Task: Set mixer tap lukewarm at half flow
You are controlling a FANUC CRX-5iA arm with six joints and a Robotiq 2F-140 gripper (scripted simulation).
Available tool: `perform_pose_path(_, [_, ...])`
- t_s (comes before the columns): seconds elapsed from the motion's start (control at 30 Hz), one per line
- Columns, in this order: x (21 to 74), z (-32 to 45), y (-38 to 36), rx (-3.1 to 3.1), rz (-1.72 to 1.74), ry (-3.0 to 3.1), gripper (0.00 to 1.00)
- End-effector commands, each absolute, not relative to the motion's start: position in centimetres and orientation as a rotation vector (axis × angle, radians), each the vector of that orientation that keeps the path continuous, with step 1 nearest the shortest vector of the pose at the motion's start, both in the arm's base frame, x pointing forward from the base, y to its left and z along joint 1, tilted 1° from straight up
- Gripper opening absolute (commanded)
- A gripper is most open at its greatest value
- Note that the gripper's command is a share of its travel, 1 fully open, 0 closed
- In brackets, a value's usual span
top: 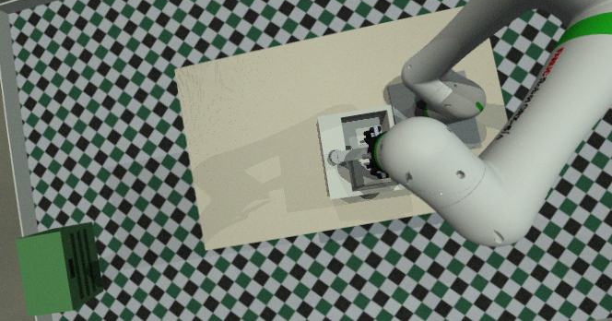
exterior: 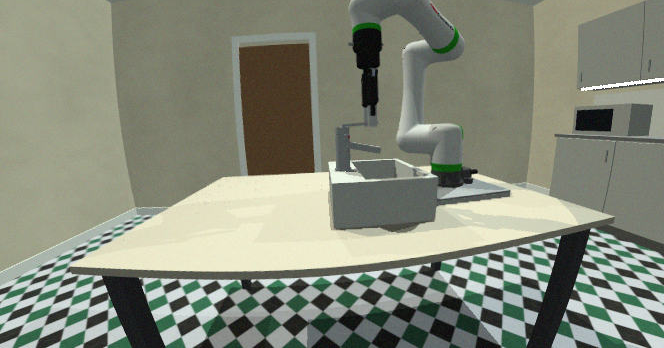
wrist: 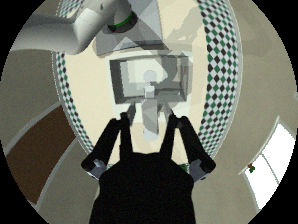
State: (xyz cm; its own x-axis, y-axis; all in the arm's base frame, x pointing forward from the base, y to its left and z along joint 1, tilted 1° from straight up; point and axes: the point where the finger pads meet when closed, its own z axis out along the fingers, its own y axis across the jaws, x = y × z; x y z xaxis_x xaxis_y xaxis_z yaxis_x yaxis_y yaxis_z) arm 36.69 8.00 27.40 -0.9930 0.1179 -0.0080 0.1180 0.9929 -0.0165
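The grey mixer tap (exterior: 343, 149) stands at the left rim of the white sink basin (exterior: 380, 194), with its spout (exterior: 365, 147) out over the bowl. The lever (exterior: 355, 124) points the same way as the spout and lies close to level, its tip slightly raised. My gripper (exterior: 370, 119) hangs straight down at the lever's tip. In the wrist view the lever (wrist: 152, 112) lies between my two fingers, which stand partly apart on either side of it. From above, my arm covers most of the gripper (top: 370, 153).
The basin (top: 357, 153) sits on the beige table near the robot's grey base plate (exterior: 472, 190). A green box (top: 57, 268) stands on the floor at the lower left. A counter with a microwave (exterior: 612, 119) is at the right wall.
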Motion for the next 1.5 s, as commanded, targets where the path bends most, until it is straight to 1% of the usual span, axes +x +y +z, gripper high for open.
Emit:
perform_pose_path(0.0, [36.7, 27.0, 8.0, 0.185, -0.026, 3.128, 0.43])
perform_pose_path(0.57, [36.7, 25.6, 8.0, 0.185, -0.026, 3.128, 0.43])
perform_pose_path(1.47, [36.7, 25.5, 8.0, 0.185, -0.026, 3.128, 0.43])
